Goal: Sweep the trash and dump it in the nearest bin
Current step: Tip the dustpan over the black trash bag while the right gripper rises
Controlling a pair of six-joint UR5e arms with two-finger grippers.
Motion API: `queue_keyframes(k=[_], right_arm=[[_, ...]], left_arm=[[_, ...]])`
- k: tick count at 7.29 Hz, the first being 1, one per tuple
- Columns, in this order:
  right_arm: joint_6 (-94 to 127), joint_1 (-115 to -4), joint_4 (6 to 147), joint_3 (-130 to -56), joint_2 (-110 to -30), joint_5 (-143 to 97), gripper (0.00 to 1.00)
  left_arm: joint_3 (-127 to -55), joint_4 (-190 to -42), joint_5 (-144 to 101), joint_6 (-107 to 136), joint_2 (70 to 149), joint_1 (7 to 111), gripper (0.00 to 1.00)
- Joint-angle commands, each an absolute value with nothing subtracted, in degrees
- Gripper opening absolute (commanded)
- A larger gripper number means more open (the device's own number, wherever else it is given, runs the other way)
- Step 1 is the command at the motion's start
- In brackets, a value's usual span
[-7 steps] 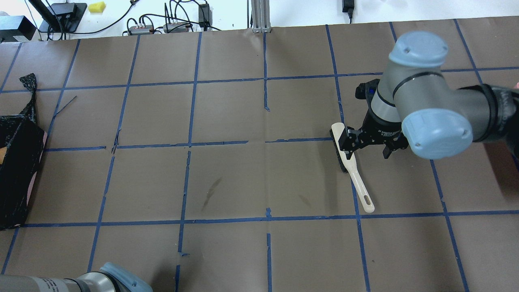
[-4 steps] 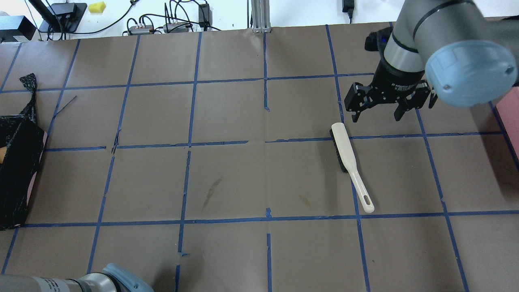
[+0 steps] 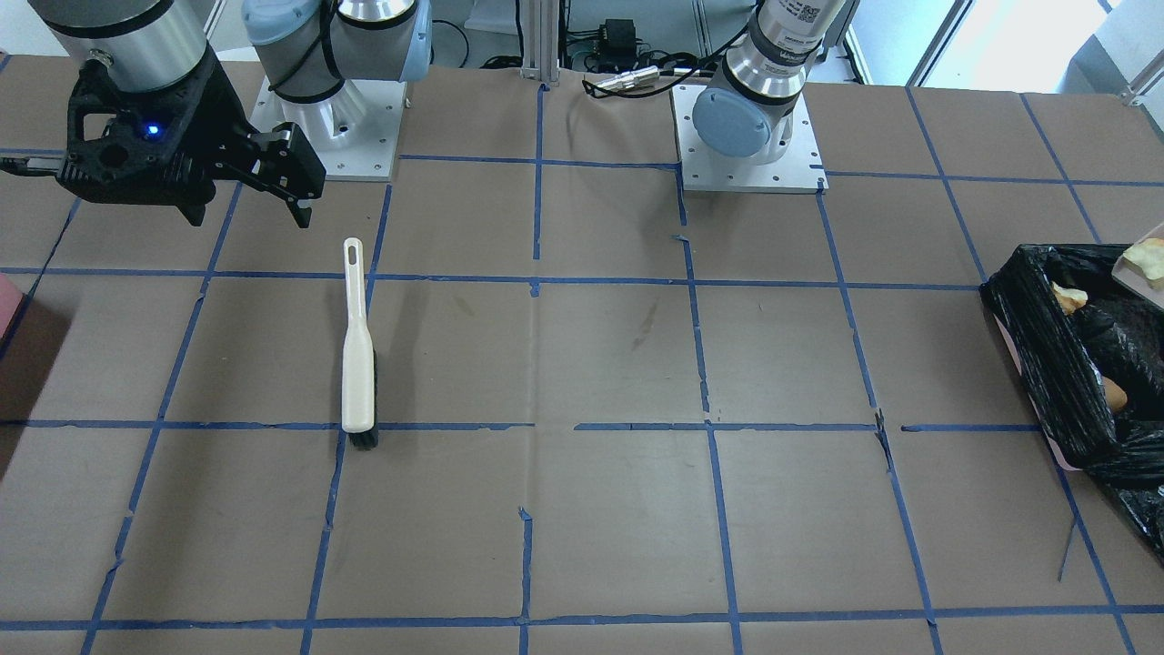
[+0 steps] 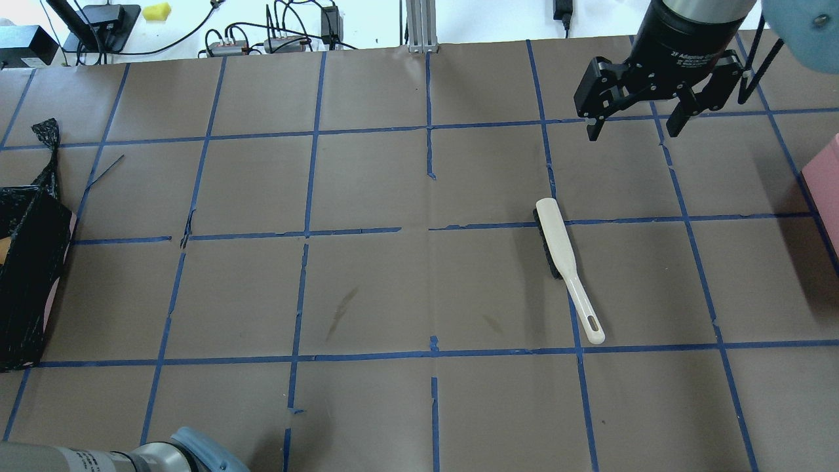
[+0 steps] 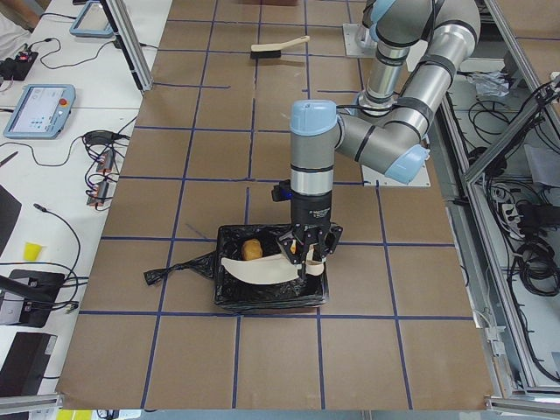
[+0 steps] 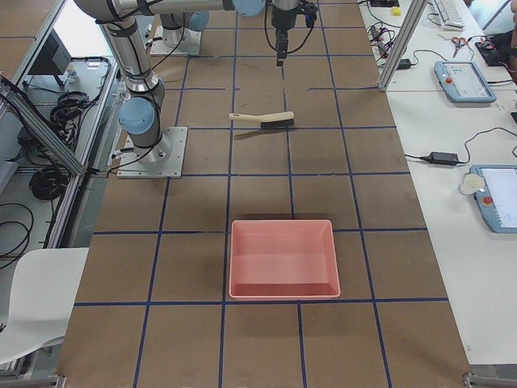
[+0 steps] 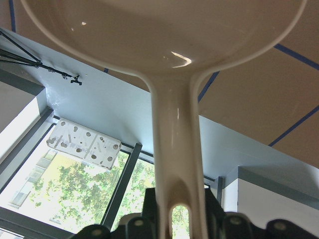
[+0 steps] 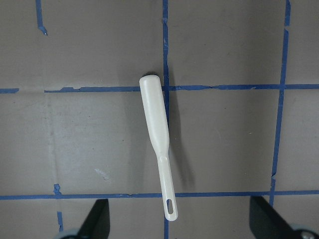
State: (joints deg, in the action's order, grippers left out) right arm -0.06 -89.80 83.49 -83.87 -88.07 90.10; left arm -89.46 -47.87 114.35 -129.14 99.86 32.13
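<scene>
The black-lined bin (image 5: 262, 293) stands at the table's left end and also shows in the front view (image 3: 1046, 364). My left gripper (image 5: 308, 255) is shut on the handle of a cream dustpan (image 7: 174, 124), held tilted over the bin. An orange-brown lump (image 5: 252, 250) lies in the bin. The front view shows it (image 3: 1114, 393), a pale chunk (image 3: 1069, 296) inside the bin, and another pale chunk (image 3: 1148, 259) at the frame's edge. My right gripper (image 4: 636, 124) is open and empty, raised beyond a cream brush (image 4: 564, 262) that lies flat on the table.
A pink tray (image 6: 283, 259) stands at the table's right end, its corner in the overhead view (image 4: 829, 183). The table is brown paper with blue tape lines. The right wrist view shows the brush (image 8: 158, 139) below its open fingers (image 8: 99, 219).
My right gripper, open, has lifted off the brush and moved toward the table's far edge. The brush has stayed where it lay. The bin has not moved.
</scene>
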Motion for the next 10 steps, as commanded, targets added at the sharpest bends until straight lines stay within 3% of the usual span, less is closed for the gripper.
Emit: queue_keyframes(k=[1,5,10], right_arm=[[-0.3,-90.0,83.2,-84.1,-88.2,89.9,1.00],[-0.5,-90.4,83.0,-84.6,-89.8,89.8,1.00],[-0.6,-90.4,82.9,-84.7,-90.2,89.8,1.00]], left_arm=[[-89.8,-47.1,119.0,-129.2,100.1,33.5,0.05],[-89.1,-45.0,122.5,-129.6,100.8,34.1,0.05],[-85.2,-61.6,108.6,-120.3,96.9,37.3,0.05]])
